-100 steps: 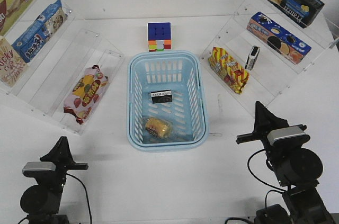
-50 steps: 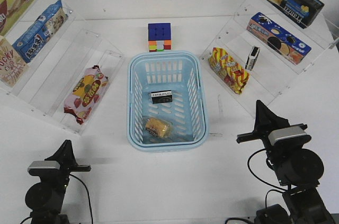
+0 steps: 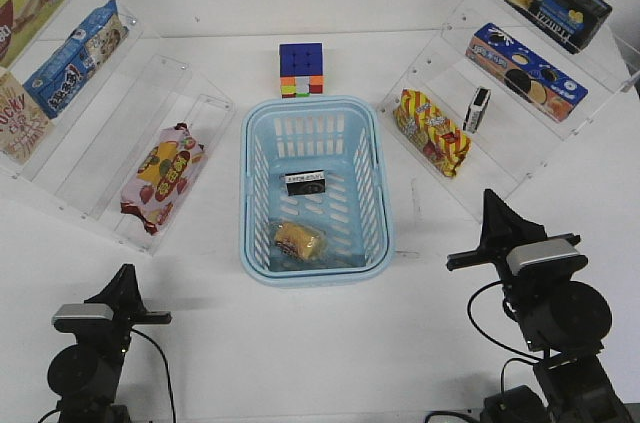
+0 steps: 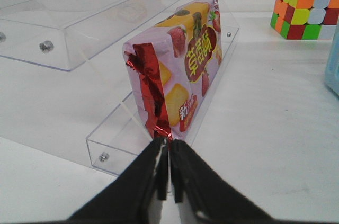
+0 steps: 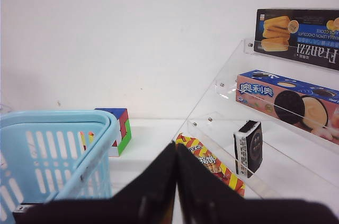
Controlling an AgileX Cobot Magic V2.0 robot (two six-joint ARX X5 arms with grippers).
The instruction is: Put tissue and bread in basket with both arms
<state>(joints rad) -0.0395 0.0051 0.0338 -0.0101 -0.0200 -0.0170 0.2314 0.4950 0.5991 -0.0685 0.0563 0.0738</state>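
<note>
The light blue basket (image 3: 316,113) stands mid-table; its corner shows in the right wrist view (image 5: 100,128). A black-and-white tissue pack (image 3: 305,183) and the wrapped golden bread (image 3: 299,240) lie inside it. A second tissue pack (image 3: 478,109) stands upright on the right shelf, also seen in the right wrist view (image 5: 248,148). My left gripper (image 3: 122,283) is shut and empty at the front left, pointing at a red fruit packet (image 4: 180,70). My right gripper (image 3: 492,211) is shut and empty at the front right, beside the basket.
A Rubik's cube (image 3: 301,69) sits behind the basket. Clear acrylic shelves stand on both sides: the left shelf (image 3: 150,123) holds the fruit packet (image 3: 161,175) and snack boxes; the right shelf (image 3: 520,133) holds a striped packet (image 3: 431,131) and biscuit boxes.
The left arm settled slightly lower and to the right between one second and half a second ago. Nothing else has moved since.
</note>
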